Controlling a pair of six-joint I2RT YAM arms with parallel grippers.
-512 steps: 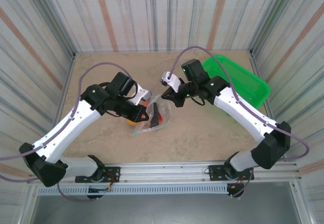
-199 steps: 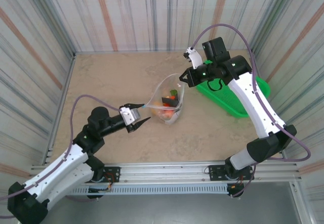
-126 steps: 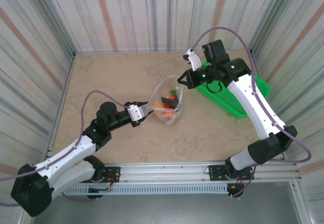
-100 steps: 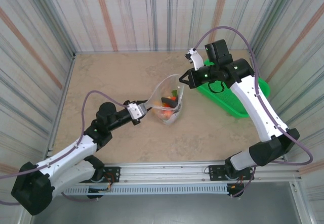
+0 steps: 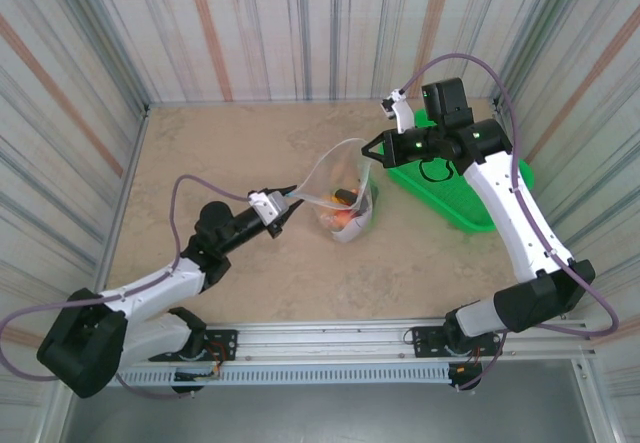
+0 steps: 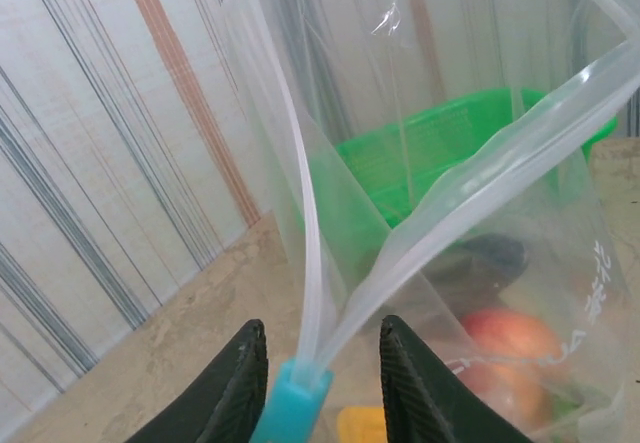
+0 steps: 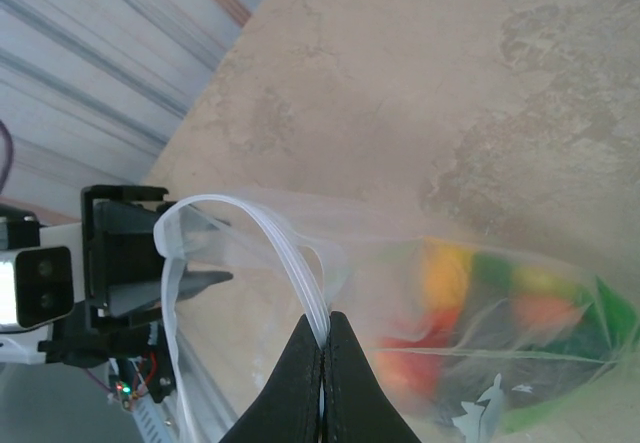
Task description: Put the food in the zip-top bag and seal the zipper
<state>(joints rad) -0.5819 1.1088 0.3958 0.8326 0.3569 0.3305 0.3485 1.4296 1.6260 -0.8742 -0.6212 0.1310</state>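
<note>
Top external view, starting at the left: the left arm reaches low across the tan table, and the left gripper sits at the left end of the mouth of the zip-top bag. On the left wrist camera its jaws stand partly apart, one on either side of a blue tab at the end of the zipper. The tab lies against the left finger and a thin gap shows beside the right one, so the jaws are not clamped on it. The two halves of the strip part just above the tab, and the mouth is open.

The bag is near the middle of the table, its mouth lifted and stretched between the two grippers. Its lower part sags low with the food inside. That includes a red-orange fruit, a dark eggplant, and orange, yellow and green pieces too blurred to name.

At the bag's right end, the right gripper is raised above the table, its fingertips pressed together on the zipper strip. Just to the right, under the right arm, sits a green basket, near the bag but apart from it.
</note>
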